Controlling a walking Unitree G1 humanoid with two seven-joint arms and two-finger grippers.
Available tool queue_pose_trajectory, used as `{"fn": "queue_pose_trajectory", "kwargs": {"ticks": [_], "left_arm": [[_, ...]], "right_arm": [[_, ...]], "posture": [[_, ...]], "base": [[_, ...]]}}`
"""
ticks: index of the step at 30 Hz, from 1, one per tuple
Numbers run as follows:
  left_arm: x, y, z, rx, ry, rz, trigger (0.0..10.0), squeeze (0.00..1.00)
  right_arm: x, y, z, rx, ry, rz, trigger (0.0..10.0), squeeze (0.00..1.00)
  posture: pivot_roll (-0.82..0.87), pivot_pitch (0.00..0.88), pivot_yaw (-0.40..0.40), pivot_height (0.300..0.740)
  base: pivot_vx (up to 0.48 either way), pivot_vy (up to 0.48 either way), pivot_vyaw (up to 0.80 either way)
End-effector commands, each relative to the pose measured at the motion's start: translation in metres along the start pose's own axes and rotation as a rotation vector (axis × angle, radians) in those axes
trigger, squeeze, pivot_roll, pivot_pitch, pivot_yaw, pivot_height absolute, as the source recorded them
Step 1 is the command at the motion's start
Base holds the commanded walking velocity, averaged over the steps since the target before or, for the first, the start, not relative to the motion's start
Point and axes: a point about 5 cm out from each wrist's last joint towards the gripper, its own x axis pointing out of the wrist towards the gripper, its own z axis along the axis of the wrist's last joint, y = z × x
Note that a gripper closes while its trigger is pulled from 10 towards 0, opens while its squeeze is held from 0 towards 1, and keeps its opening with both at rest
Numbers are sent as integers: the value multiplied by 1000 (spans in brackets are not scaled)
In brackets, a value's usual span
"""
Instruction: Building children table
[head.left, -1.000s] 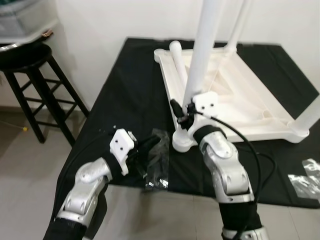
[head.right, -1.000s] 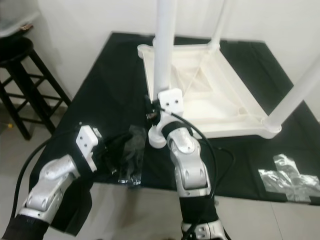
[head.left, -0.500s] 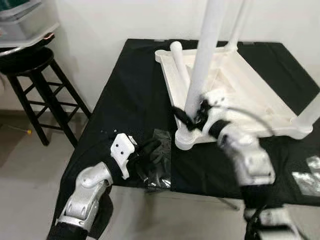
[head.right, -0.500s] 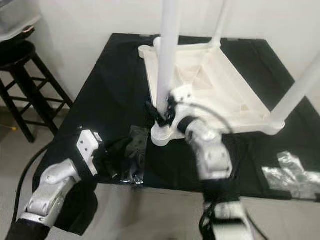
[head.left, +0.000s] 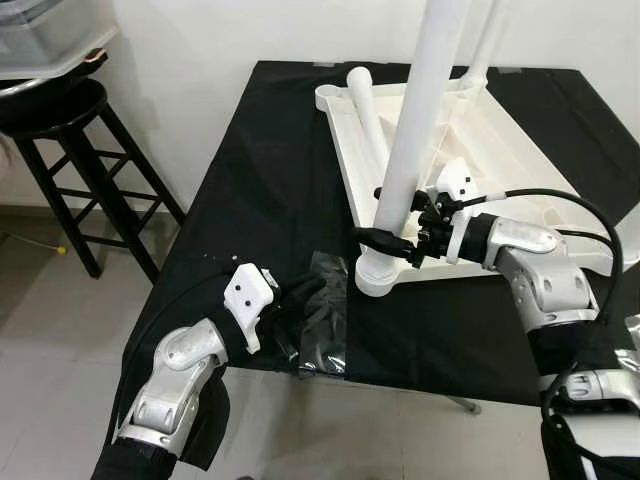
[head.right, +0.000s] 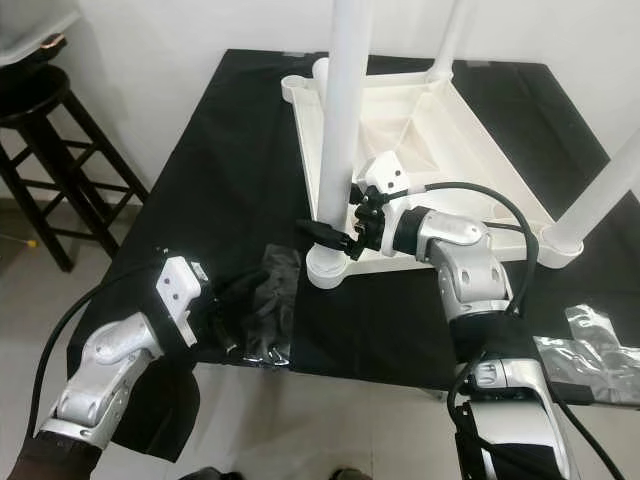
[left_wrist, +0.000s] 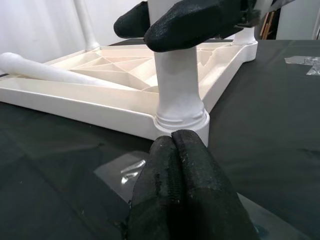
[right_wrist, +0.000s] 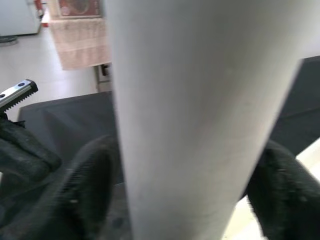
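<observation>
The white children's table lies upside down on a black-covered tabletop. Its near-left leg stands upright in the corner socket. My right gripper reaches in from the right and is shut on this leg just above the socket. In the right wrist view the leg sits between both fingers. A loose white leg lies inside the upturned table. My left gripper is shut, its fingertips resting at a clear plastic bag near the front edge.
A black wooden stool stands to the left of the tabletop. Crumpled clear plastic lies at the front right. Two more table legs rise at the back and right. The black cloth hangs over the front edge.
My right arm has swung out from the front to the right side, its gripper staying at the near-left leg. The left gripper has stayed by the plastic bag. The camera has shifted.
</observation>
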Motion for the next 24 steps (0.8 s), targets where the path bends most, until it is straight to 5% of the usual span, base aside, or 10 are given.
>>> {"fn": "queue_pose_trajectory", "kwargs": {"ticks": [1, 11, 16, 18, 20, 22, 24], "left_arm": [[-7, -7, 0, 14, 2, -30, 10000, 0], [-9, -7, 1, 30, 0, -5, 10000, 0], [-10, -7, 1, 34, -2, 16, 10000, 0], [-11, -6, 0, 35, -1, 27, 10000, 0], [-11, -6, 0, 35, -1, 27, 10000, 0], [-11, -5, 0, 38, 4, 35, 10000, 0], [-11, -5, 0, 38, 4, 35, 10000, 0]], "right_arm": [[2, -5, -3, 32, -17, 29, 0, 0], [1, -2, -17, 66, -14, 36, 0, 0], [-5, -4, -28, 67, 8, -83, 0, 0], [-3, 3, -49, 121, 84, -289, 0, 0], [-3, 3, -49, 121, 84, -289, 0, 0], [-2, 18, -73, 237, 190, -806, 0, 0], [-2, 18, -73, 237, 190, -806, 0, 0]], "posture": [[55, 136, 0, 740], [50, 138, -1, 740], [35, 143, -3, 740], [27, 148, -17, 740], [27, 148, -17, 740], [22, 154, -14, 740], [22, 154, -14, 740]], "base": [[0, 0, 0], [0, 0, 0], [0, 0, 0], [0, 0, 0], [0, 0, 0], [0, 0, 0], [0, 0, 0]]}}
